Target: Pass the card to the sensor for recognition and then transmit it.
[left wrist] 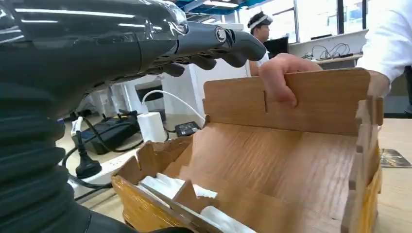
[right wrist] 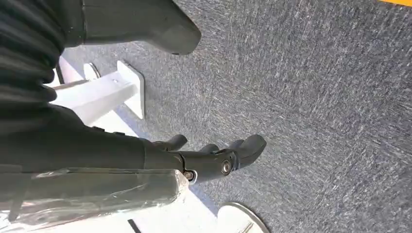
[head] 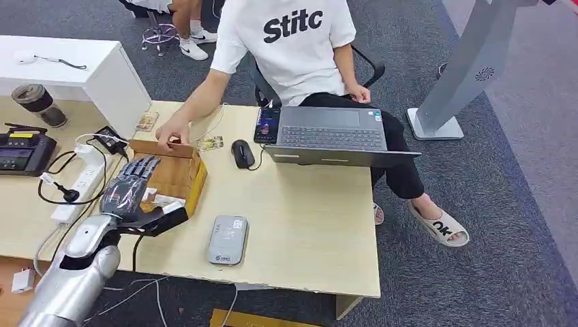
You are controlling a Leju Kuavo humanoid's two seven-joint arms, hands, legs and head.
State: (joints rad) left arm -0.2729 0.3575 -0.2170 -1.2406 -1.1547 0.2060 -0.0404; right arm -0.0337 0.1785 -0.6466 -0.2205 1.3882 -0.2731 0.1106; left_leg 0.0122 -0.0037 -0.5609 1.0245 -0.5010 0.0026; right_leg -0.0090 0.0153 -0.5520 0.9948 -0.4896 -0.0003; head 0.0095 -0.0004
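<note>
A: Where are the cards?
B: Beside the wooden box (head: 183,178) on the desk (head: 307,225). The left wrist view shows crumpled white padding at the box's near end, between small wooden dividers.
A: And the left robot hand (head: 133,189)?
B: It hovers over the box with its dark fingers (left wrist: 228,41) stretched out and apart, holding nothing. The thumb points to the right, across the box's near end.
A: The sensor?
B: A flat grey reader (head: 227,239) with rounded corners lies on the desk just to the right of the box, apart from it.
A: Anyone else near?
B: A seated person in a white shirt rests a hand (head: 172,133) on the box's far wall, fingers curled over its rim. A laptop (head: 334,136) and a mouse (head: 242,153) sit further along.
A: The right robot hand (right wrist: 214,158)?
B: It hangs over grey carpet (right wrist: 316,97), fingers loosely spread, holding nothing.
</note>
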